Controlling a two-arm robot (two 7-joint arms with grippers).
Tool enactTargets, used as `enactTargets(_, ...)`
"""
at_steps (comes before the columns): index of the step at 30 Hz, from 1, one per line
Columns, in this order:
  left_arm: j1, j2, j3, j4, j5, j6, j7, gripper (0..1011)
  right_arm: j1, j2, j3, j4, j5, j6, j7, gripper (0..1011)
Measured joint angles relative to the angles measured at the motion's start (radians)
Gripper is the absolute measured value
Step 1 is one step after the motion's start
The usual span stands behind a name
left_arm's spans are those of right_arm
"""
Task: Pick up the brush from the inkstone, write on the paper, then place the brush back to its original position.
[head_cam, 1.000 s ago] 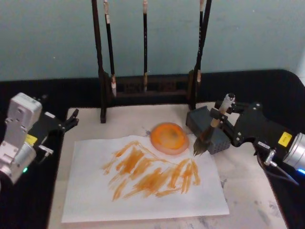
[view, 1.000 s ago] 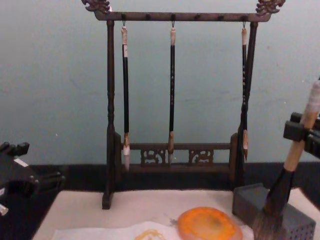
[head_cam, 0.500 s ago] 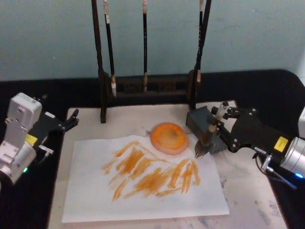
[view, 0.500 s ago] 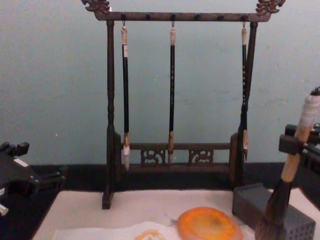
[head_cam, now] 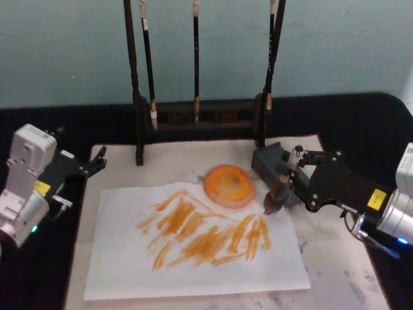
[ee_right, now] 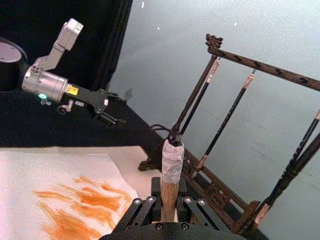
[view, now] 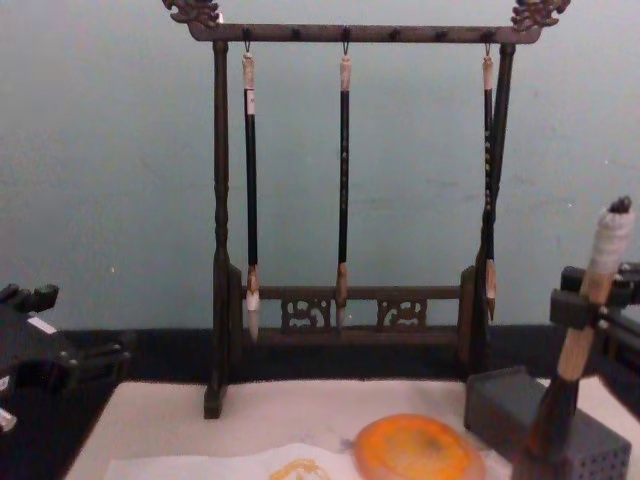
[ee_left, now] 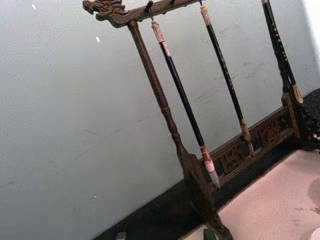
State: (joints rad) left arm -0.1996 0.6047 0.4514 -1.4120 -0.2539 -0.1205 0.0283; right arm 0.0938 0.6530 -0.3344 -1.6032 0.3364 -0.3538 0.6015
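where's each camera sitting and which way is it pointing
Head: high, looking down on the paper, inkstone, parked left pincer and right pincer holding the brush.
Chest: low, facing the brush rack; right pincer at its edge.
Left wrist: tilted up at the rack.
Right wrist: past the brush handle toward the left pincer.
All four share the rack.

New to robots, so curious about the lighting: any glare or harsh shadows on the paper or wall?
Head view: soft, even light; the paper shows no glare, and the brush, held by the right gripper by the inkstone, casts no hard shadow. Chest view: the brush stand throws no sharp shadow on the wall. The left gripper idles left of the paper.
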Motion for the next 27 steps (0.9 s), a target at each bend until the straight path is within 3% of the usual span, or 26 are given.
enactTargets(16, 0.0, 0.0, 0.0, 0.0, 0.0, 0.0, 0.0, 1001, -0.03, 0.008, 0.019, -0.026, -0.016, 0.002, 0.044, 163)
enactTargets(27, 0.0, 0.0, 0.0, 0.0, 0.0, 0.0, 0.0, 1001, -0.066, 0.036, 0.03, -0.069, 0.003, 0.007, 0.068, 163)
